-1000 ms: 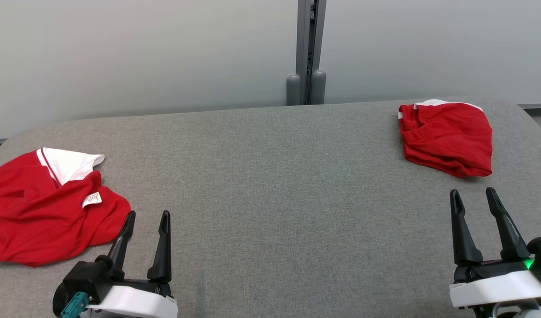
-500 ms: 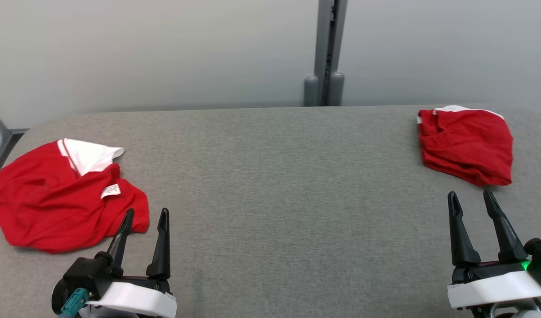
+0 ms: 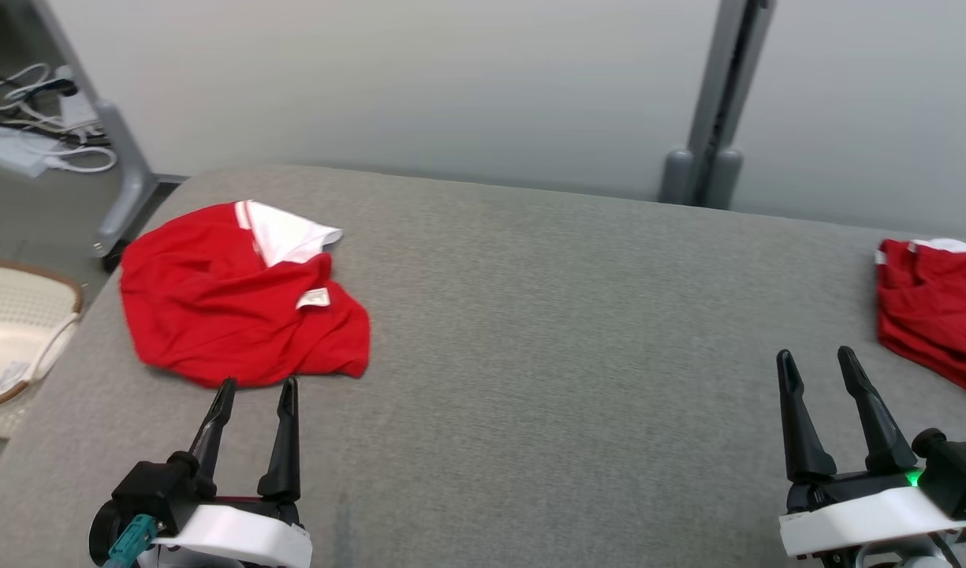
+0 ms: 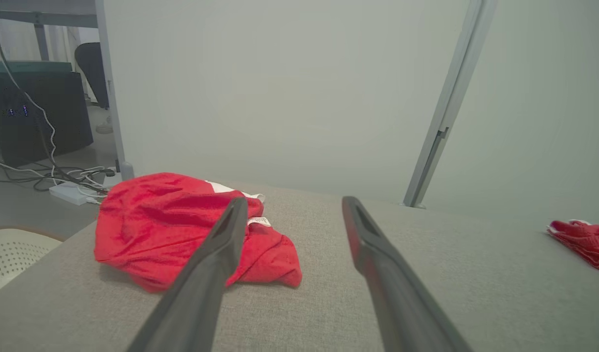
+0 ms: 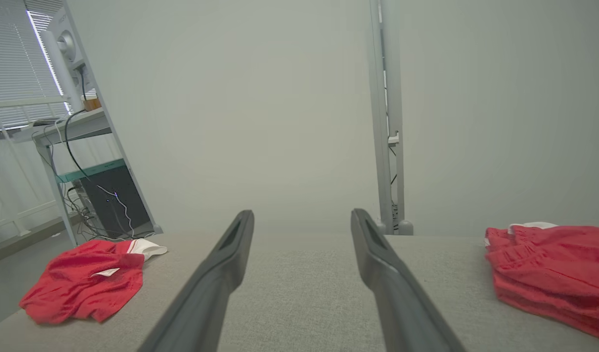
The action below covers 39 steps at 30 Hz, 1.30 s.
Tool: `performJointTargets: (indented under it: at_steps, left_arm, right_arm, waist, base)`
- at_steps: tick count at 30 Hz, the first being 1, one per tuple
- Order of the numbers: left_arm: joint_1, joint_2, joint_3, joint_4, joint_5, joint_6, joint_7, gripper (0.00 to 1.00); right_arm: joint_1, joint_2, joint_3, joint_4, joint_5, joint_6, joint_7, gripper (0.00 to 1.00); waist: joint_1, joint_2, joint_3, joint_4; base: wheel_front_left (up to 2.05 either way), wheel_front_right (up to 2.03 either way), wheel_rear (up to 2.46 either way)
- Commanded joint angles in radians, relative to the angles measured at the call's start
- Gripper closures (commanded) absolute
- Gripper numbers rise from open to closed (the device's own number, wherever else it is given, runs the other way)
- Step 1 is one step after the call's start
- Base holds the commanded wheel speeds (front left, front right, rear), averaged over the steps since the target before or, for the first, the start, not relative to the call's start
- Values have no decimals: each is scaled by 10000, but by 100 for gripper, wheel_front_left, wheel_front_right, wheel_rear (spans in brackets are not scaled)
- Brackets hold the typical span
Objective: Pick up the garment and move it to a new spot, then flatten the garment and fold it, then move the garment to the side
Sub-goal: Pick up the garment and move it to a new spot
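Grey fabric surface point(image 3: 530, 355); red garment point(image 3: 230, 315) at left; pale wall point(image 3: 451, 79) behind.

Both claws just hang low, fingers pointing forward. Left claw point(image 3: 254, 390) has its jaws spread wide, nothing in them. Right claw point(image 3: 815, 361) same deal, wide apart and empty.

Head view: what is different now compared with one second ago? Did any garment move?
The camera swung toward the robot's left, grippers with it: the crumpled red garment now shows nearer the middle, the folded red garment at the right edge, and a pale basket has come into view. Neither garment shifted on the table. The left gripper and right gripper stay open, empty.
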Motion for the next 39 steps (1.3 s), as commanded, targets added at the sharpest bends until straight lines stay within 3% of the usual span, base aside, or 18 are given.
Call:
performJointTargets:
  at_steps: [1, 10, 17, 29, 34, 39]
  left_arm:
    - [-141, 39, 29, 1, 70, -46, -15, 0]
    - [-189, 32, 113, 106, 5, -56, -13, 0]
    - [-268, 34, 112, 165, -5, -73, -13, 0]
    - [-336, 57, 310, 189, -82, -79, -15, 0]
    - [-848, 301, 180, 341, -112, -179, 161, 0]
    - [-1754, 740, 113, 536, -267, -249, 993, 0]
  right_arm:
    - [-81, -19, 39, 21, 28, 4, -28, 0]
    - [-155, -103, 284, 145, 68, 4, -28, 0]
    - [-279, -61, 400, 281, 148, 4, -28, 0]
    - [-385, -128, 561, 366, 197, 4, -28, 0]
    - [-463, -98, 669, 381, 194, 4, -28, 0]
    - [-611, -64, 714, 344, 181, 4, -28, 0]
  waist:
    - [0, -1, -37, 430]
    - [0, -1, 10, 1569]
    - [0, -1, 90, 2019]
    - [0, -1, 182, 1711]
    - [0, -1, 338, 1471]
    - [0, -1, 669, 1134]
  base:
    - [0, 0, 0]
    - [0, 0, 0]
    - [0, 0, 0]
    - [0, 0, 0]
    - [0, 0, 0]
    - [0, 0, 0]
